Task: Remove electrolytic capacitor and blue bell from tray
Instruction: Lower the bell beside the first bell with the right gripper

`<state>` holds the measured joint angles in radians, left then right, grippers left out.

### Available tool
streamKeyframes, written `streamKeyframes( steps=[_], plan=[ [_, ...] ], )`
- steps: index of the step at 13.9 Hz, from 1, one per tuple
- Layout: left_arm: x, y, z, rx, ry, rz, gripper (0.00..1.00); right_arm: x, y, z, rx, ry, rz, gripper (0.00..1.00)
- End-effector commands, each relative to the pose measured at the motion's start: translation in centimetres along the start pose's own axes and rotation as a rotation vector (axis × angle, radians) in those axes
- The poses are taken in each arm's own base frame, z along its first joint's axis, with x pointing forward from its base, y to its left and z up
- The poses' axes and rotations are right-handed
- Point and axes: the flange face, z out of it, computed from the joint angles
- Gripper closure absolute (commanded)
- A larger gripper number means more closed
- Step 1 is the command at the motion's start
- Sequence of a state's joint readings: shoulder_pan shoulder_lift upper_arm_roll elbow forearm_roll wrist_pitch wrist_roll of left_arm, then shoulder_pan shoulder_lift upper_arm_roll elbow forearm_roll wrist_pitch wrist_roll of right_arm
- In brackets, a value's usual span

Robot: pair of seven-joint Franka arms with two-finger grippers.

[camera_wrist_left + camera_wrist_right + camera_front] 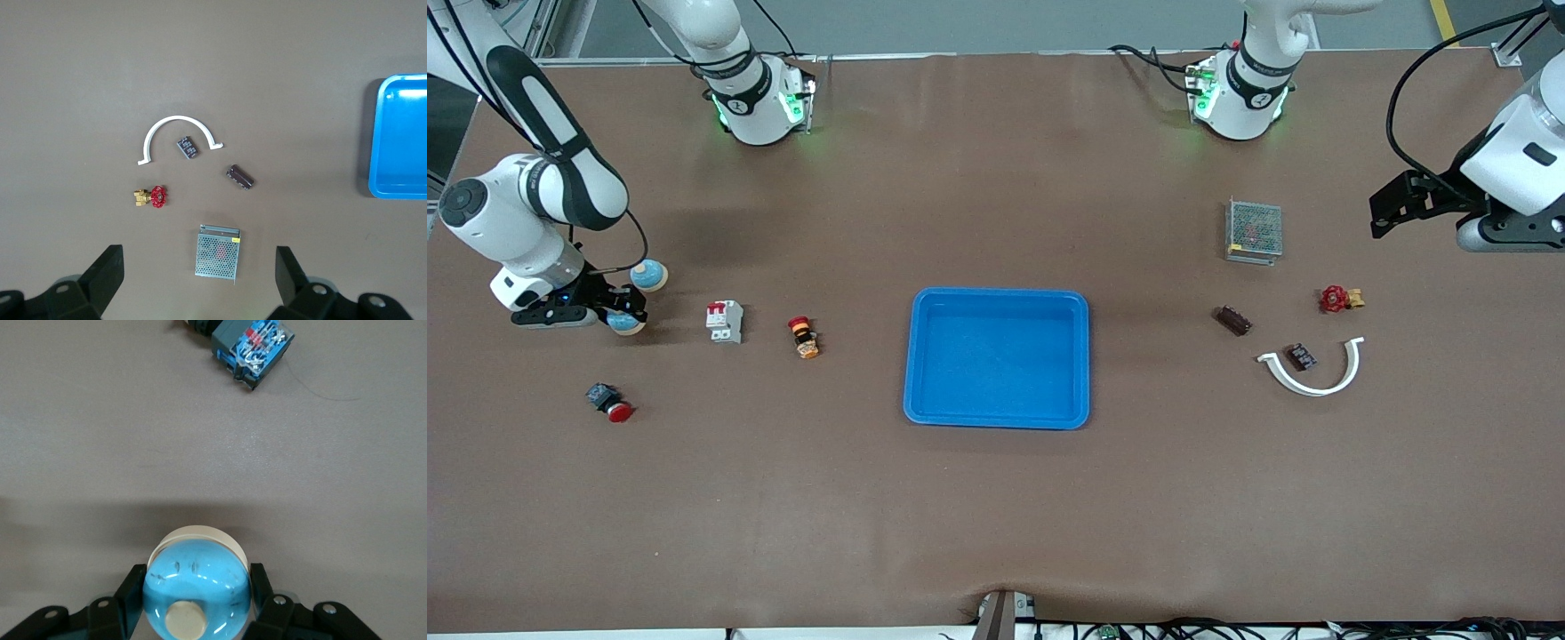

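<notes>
A blue domed bell (197,583) on a cream base sits between the fingers of my right gripper (197,587), which is shut on it. In the front view this gripper (624,311) is low over the right arm's end of the table, with the bell (624,324) partly hidden under it. A second blue bell (649,276) stands just beside it. The dark brown capacitor (1233,320) lies toward the left arm's end, also in the left wrist view (240,178). My left gripper (1392,209) hangs open and empty high over that end (198,250).
A blue tray (1000,295) sits mid-table. Near the capacitor are a mesh metal box (1254,229), a red valve (1334,299), a white curved strip (1316,386) and a small black module (1300,356). A breaker (726,322), a yellow button (804,338) and a red push button (609,402) lie near the bells.
</notes>
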<state>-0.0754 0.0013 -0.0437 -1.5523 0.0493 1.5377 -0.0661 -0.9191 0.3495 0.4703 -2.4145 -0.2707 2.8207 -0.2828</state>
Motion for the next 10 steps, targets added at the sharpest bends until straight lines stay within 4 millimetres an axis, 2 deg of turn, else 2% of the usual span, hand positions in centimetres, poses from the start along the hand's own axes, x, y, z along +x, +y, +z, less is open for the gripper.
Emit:
streamKeyframes(
  steps=[1, 7, 10],
  plan=[
    [-0.1, -0.3, 0.2, -0.005, 0.011, 0.003, 0.00, 0.6, 0.1, 0.3, 0.015, 0.014, 0.022, 1.00],
    [0.0, -0.8, 0.3, -0.005, 0.007, -0.003, 0.00, 0.6, 0.1, 1.2, 0.030, 0.022, 0.025, 1.00],
    [0.0, -1.8, 0.1, -0.018, 0.010, -0.019, 0.00, 0.8, 0.1, 1.5, 0.032, 0.034, 0.022, 1.00]
  ],
)
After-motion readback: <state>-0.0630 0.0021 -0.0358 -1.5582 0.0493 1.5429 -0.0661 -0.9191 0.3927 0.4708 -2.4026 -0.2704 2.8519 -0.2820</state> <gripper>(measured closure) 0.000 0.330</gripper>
